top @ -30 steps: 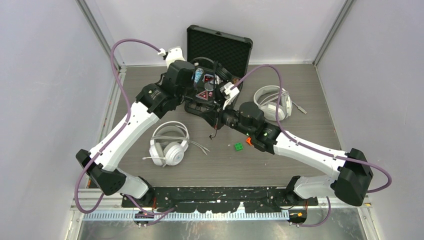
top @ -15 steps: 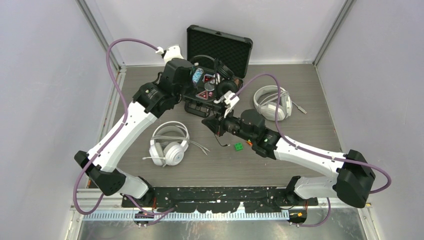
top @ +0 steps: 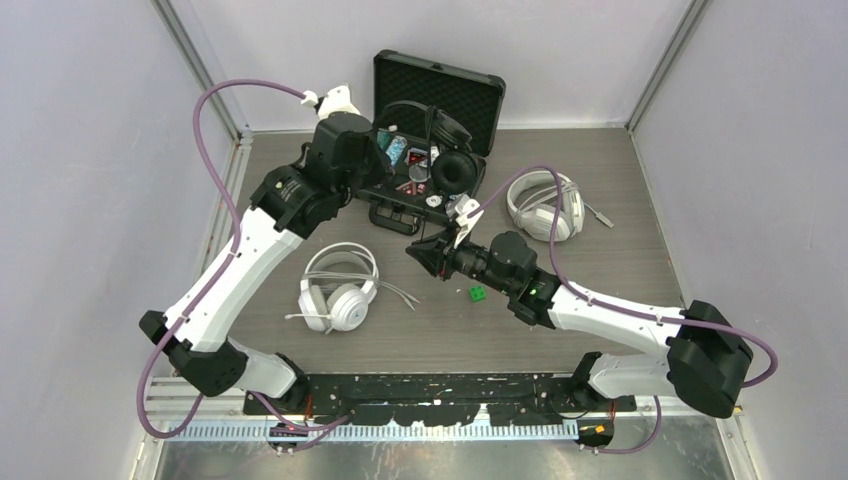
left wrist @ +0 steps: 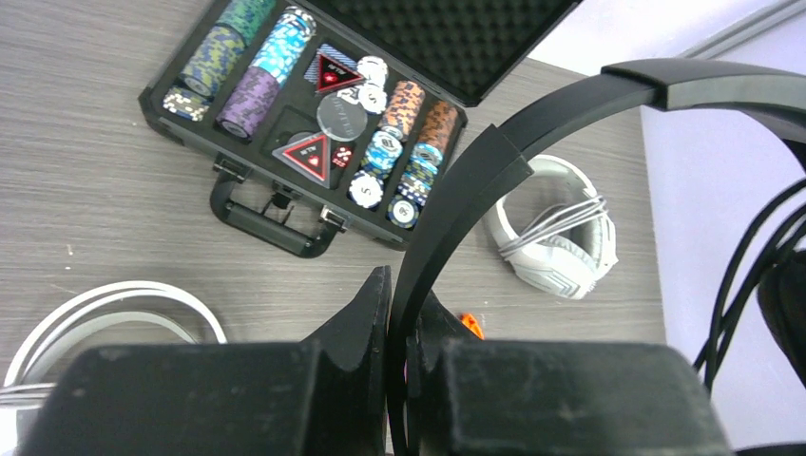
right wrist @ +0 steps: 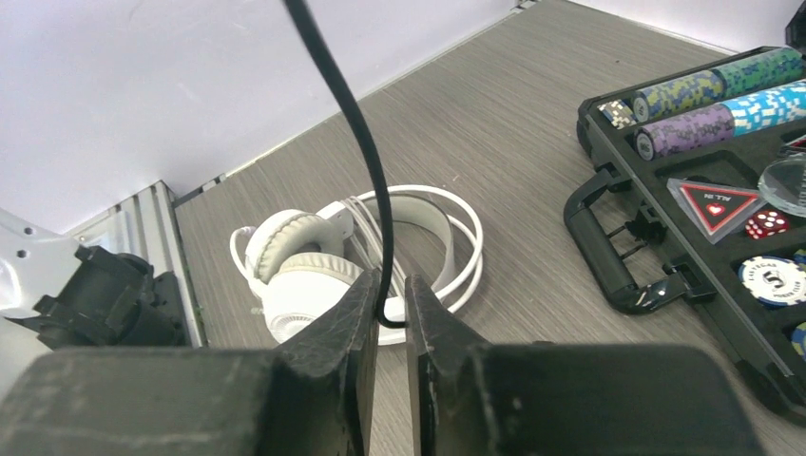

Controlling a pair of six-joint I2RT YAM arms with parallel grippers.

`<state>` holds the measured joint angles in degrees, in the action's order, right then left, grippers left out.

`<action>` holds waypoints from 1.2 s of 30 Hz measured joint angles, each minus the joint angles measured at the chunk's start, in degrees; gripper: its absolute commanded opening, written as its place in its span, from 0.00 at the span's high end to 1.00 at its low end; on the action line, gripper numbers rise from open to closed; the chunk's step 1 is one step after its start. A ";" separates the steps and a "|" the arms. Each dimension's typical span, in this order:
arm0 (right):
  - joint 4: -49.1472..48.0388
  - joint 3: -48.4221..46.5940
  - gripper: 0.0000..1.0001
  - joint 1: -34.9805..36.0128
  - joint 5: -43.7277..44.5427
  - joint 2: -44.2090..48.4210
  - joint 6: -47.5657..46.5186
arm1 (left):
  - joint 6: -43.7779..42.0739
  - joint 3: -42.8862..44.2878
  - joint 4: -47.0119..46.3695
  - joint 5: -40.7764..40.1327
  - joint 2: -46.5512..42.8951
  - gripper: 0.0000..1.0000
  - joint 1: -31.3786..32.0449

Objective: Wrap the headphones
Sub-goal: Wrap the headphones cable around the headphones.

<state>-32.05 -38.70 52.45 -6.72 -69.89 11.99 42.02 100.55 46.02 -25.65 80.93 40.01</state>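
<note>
Left gripper (left wrist: pixel 399 290) clamps the black headphones (left wrist: pixel 494 171) near the far edge of the table (top: pixel 640 180); their cable (right wrist: pixel 356 123) drops nearward through the right gripper (right wrist: pixel 390 294), jaws narrowly parted (not pinching).

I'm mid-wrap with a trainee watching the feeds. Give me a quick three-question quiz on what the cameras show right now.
1. Count: how many white headsets lie on the table?
2. True or false: the left gripper holds nothing.
3. Pick one: what runs between the fingers of the right gripper? A) a thin black cable B) the case handle C) a poker chip

Key
1. Two.
2. False: it is shut on the headband of the black headphones.
3. A.
</note>
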 measured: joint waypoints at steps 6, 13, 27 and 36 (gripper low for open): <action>-2.14 1.49 0.60 -0.02 0.44 0.00 -3.39 | 1.20 1.33 0.04 1.92 -0.63 1.00 0.04; -3.56 3.08 0.56 -0.07 -1.70 -0.02 -6.69 | 1.75 1.66 0.07 3.26 -0.70 1.00 0.04; -5.33 3.65 0.46 -0.76 -2.36 -4.33 -10.47 | 2.86 4.42 0.13 5.53 -0.74 1.00 0.04; -4.68 4.15 0.46 -1.20 -3.32 -3.72 -12.57 | 2.73 4.44 0.17 5.75 -0.74 1.00 0.04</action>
<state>-36.73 -34.54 51.24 -10.04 -73.60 -0.58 44.75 104.99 46.19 -19.90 80.18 40.05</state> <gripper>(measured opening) 0.539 0.067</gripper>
